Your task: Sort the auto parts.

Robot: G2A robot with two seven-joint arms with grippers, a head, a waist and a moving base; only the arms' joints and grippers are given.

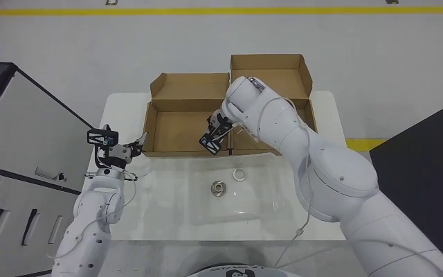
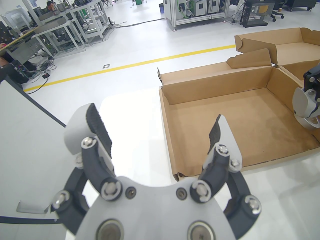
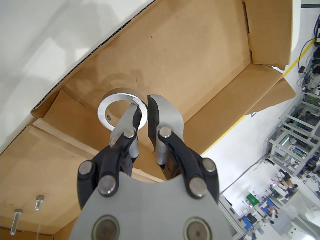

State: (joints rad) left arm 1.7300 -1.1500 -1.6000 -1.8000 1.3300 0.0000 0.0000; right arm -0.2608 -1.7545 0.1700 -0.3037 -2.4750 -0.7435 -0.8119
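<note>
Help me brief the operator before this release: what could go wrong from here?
1. The right pincer pinches the metal ring by one side of its rim only, so the ring might pivot or slip out early.
2. The ring hangs close to the wall between the boxes. Released off-line, it could catch that wall or land beside the bolts in the neighbouring box.
</note>
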